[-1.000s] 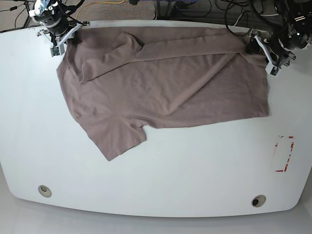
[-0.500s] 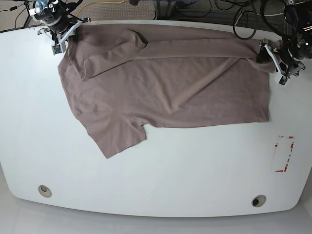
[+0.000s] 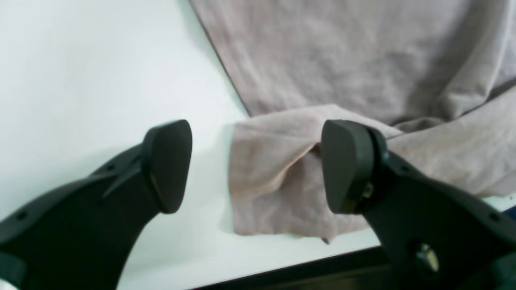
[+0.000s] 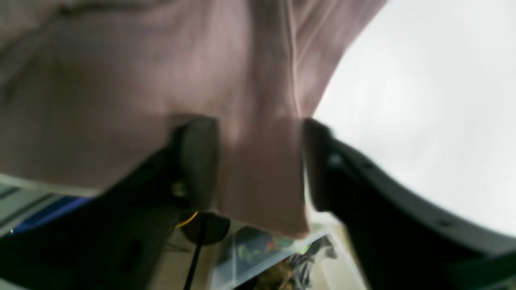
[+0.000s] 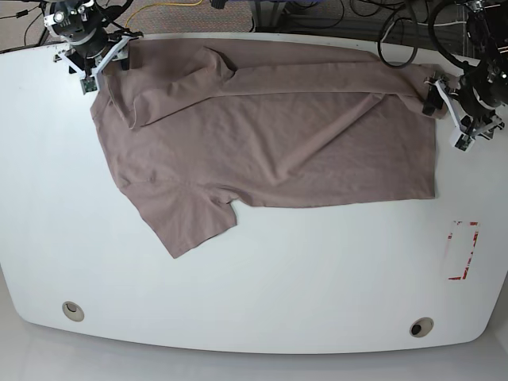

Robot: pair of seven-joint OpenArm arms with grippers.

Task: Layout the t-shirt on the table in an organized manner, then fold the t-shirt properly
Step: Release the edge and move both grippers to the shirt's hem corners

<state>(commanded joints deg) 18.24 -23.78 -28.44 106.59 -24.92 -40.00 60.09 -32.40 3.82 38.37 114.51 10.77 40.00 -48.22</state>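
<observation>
The mauve t-shirt (image 5: 270,135) lies spread over the far half of the white table (image 5: 278,278), one sleeve pointing toward the front left. A long crease runs along its far edge. My right gripper (image 5: 103,67) is at the far left corner, and in its wrist view the gripper (image 4: 258,161) is open, with t-shirt (image 4: 258,173) between its fingers near the table edge. My left gripper (image 5: 436,101) stands at the shirt's far right corner. In the left wrist view that gripper (image 3: 258,167) is open, with the folded corner of the shirt (image 3: 270,189) lying flat between its fingers.
A red tape rectangle (image 5: 463,250) marks the table at the right. Two metal grommet holes (image 5: 72,310) (image 5: 421,327) sit near the front edge. Cables and dark floor lie beyond the far edge (image 5: 317,16).
My left gripper moved right and toward the front, drawing the shirt's far right corner outward. My right gripper stayed about where it was at the far left corner, and the far edge of the shirt pulled straighter.
</observation>
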